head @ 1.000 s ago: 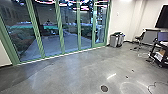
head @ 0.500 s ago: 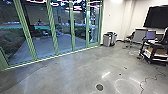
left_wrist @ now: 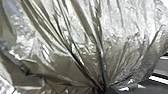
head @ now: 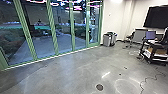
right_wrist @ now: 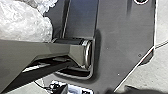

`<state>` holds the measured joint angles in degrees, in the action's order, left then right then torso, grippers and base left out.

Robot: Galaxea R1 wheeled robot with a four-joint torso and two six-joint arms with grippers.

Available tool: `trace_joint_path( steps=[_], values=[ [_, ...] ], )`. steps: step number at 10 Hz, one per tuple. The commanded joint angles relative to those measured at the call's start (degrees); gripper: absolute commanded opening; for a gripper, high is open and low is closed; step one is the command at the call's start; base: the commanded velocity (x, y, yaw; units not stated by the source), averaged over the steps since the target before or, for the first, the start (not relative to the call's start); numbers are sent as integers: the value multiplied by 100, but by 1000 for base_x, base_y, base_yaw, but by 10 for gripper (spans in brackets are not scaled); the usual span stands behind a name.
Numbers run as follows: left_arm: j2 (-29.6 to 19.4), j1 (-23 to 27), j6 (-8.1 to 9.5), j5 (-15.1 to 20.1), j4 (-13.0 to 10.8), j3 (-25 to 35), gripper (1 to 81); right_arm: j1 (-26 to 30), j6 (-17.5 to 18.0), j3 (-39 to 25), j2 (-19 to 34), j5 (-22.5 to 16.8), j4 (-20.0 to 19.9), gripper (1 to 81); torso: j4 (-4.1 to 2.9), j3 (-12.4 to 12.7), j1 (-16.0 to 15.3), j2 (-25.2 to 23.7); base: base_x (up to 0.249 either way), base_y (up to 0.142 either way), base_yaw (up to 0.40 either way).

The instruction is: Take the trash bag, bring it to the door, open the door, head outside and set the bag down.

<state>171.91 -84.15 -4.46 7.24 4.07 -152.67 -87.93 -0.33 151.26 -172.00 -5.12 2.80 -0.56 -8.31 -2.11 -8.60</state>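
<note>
Turned right, now steady; glass doors (head: 53, 30) unreached. Left tool (left_wrist: 101, 90) pinches trash bag (left_wrist: 67, 60) (right tool: can't tell).

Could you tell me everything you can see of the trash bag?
The trash bag looks like thin, shiny, see-through plastic, silvery grey with brownish shadows. It is heavily crinkled and swells out from a tight gather, where long folds meet at a dark part, presumably where it is held. What is inside can't be made out. What seems to be more of it bulges, whitish, near the robot's dark plate.
</note>
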Motion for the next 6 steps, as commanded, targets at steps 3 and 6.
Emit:
trace_joint_path(
  steps=[3, 6],
  values=[
    [1, 280, -28, 383, -20, 27, 10, 254, -20, -19, -12, -341, 27, 811, 0, 2, 0, 0, 0, 0, 0],
    [-7, 272, -28, 383, -29, 27, 10, 244, -20, -19, -4, -341, 27, 811, 0, 2, 0, 2, 22, 0, 0]
  ],
)
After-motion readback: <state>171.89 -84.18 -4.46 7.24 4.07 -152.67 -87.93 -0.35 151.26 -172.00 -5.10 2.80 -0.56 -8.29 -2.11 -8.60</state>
